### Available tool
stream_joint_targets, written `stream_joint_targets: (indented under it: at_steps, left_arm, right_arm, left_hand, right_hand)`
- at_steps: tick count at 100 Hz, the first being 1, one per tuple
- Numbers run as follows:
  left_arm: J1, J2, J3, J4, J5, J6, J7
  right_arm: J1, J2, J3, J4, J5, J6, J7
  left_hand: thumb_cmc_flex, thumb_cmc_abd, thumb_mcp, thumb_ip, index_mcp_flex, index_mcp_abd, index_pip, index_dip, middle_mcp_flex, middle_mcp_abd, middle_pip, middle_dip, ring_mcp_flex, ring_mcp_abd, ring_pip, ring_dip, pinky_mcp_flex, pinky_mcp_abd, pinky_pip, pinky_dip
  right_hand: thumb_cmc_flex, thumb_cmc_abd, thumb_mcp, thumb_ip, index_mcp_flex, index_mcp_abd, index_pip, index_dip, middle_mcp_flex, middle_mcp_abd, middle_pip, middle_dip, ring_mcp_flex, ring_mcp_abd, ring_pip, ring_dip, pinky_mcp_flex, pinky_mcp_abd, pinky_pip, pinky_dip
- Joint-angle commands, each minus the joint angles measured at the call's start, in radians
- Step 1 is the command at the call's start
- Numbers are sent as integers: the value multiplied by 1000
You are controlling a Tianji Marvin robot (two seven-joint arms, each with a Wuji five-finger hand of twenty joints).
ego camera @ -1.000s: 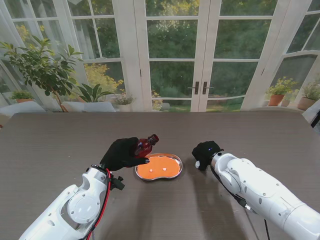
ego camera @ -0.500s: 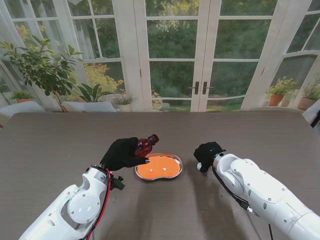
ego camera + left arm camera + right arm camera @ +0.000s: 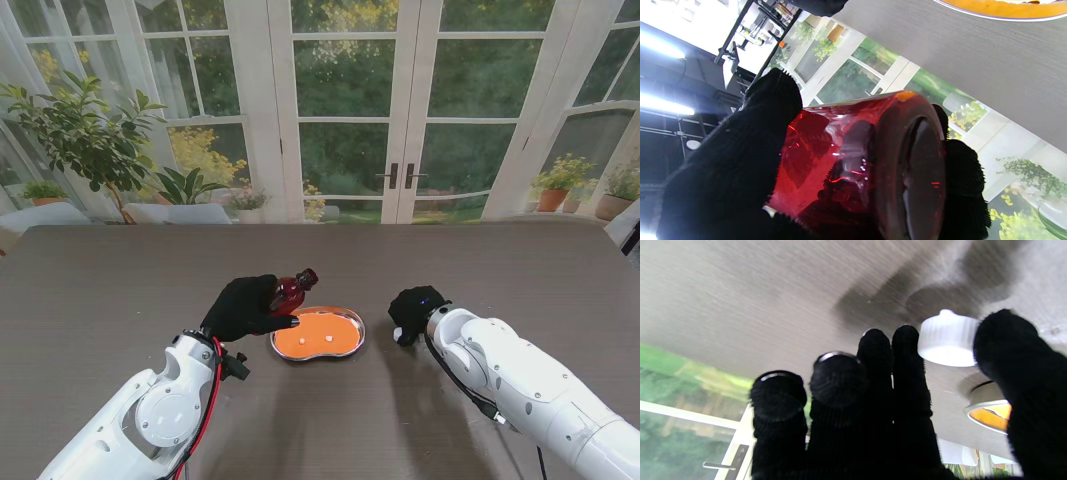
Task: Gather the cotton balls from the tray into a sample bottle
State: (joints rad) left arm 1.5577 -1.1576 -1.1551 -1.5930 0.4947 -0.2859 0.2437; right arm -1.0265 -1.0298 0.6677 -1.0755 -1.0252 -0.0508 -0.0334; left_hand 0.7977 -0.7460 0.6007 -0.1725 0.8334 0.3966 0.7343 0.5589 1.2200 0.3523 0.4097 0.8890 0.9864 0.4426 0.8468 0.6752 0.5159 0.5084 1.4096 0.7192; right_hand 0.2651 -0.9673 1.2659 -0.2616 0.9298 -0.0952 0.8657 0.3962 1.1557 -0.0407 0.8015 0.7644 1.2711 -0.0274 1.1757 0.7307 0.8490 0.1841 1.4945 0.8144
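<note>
The left hand (image 3: 243, 306) grips the red sample bottle (image 3: 288, 293), tilted with its neck away from the palm, just beside the tray (image 3: 350, 320); the right hand (image 3: 413, 308) pinches a white cap (image 3: 947, 339) between thumb and forefinger, well apart from the tray; two cotton balls (image 3: 328, 339) lie on the orange tray floor, so by my reading the bottle is uncapped and collecting is not begun; the right wrist and stand views show the cap, only the left wrist view the bottle's base

A dark grey wood-grain table (image 3: 120, 290) carries a metal tray (image 3: 354, 322) lined orange.
</note>
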Motion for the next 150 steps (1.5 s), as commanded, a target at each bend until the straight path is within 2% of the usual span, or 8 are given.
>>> stream_joint_targets:
  at_steps: [1, 31, 59, 84, 92, 103, 123, 150]
  left_arm:
    - [1, -2, 0, -2, -3, -1, -18]
    - [0, -2, 1, -1, -4, -1, -19]
    - [1, -2, 0, -1, -4, -1, -19]
    - [0, -2, 2, -1, -5, 0, -21]
    - [0, -2, 2, -1, -5, 1, -22]
    - [-1, -2, 3, -1, -5, 1, -22]
    - [1, -1, 0, -3, -5, 2, -24]
    - [10, 0, -14, -13, 0, 6, -24]
  right_arm:
    - [-5, -1, 0, -4, -6, -4, 18]
    - [-11, 5, 5, -12, -15, -5, 37]
    - [-19, 10, 18, -28, -30, -7, 61]
    - [-62, 9, 112, -93, -62, 8, 74]
    - [-83, 5, 152, -126, -65, 18, 80]
    - [-108, -3, 198, -169, -58, 24, 69]
    - [-143, -25, 246, -227, 0, 4, 8]
    - [-164, -60, 251, -289, 116, -42, -60]
  left_hand:
    - [274, 207, 212, 10, 126, -200, 123, 15, 62, -51, 8, -8, 22, 57, 14, -1, -37, -14, -40, -8]
    - [274, 207, 213, 10, 126, -201, 124, 15, 63, -52, 8, -8, 24, 58, 15, -1, -36, -16, -40, -8]
    - [275, 206, 213, 10, 126, -201, 124, 15, 63, -52, 9, -8, 23, 57, 15, 0, -35, -13, -39, -8]
    - [276, 207, 213, 10, 126, -200, 124, 15, 62, -50, 9, -9, 23, 58, 15, 0, -35, -13, -40, -8]
    - [275, 207, 213, 10, 126, -201, 124, 15, 62, -51, 9, -8, 23, 57, 15, 0, -35, -14, -40, -8]
    - [275, 207, 212, 10, 124, -199, 123, 15, 62, -51, 9, -9, 23, 58, 15, 0, -35, -14, -40, -8]
    - [276, 209, 210, 10, 125, -199, 123, 15, 60, -52, 8, -9, 22, 57, 15, 0, -37, -14, -41, -8]
    - [278, 209, 209, 11, 124, -200, 124, 16, 60, -51, 8, -8, 21, 57, 14, -1, -37, -14, -41, -8]
  right_hand:
    - [-27, -32, 54, 37, 6, 13, -2, 32, -23, -5, 27, -4, 49, -26, -4, -14, -8, -31, 36, -6]
    - [-40, -80, 61, 30, -36, 34, -4, 43, -58, 0, 29, -2, 48, -32, -23, -21, -18, -38, 30, -6]
    - [-60, -83, 61, 27, -77, 46, -13, 45, -91, -2, 29, -3, 47, -33, -53, -30, -36, -47, 21, -5]
    - [-94, 10, 24, 35, -195, 59, -105, -2, -132, 3, 2, -24, 22, -19, -102, -35, -61, -48, 7, 0]
    - [-103, 92, -6, 45, -224, 37, -114, -12, -154, 10, -25, -48, 2, -11, -129, -37, -73, -49, 1, 3]
    - [-84, 121, -10, 52, -208, -4, -102, -9, -159, 17, -32, -59, -6, -3, -140, -38, -78, -47, 2, 6]
    - [-20, 78, 35, 56, -144, -60, -66, 8, -137, 12, -22, -66, 14, -6, -144, -39, -61, -41, 5, 5]
    - [26, -8, 79, 50, -71, -74, -48, 20, -113, 13, 11, -50, 48, -10, -119, -29, -32, -33, 29, 7]
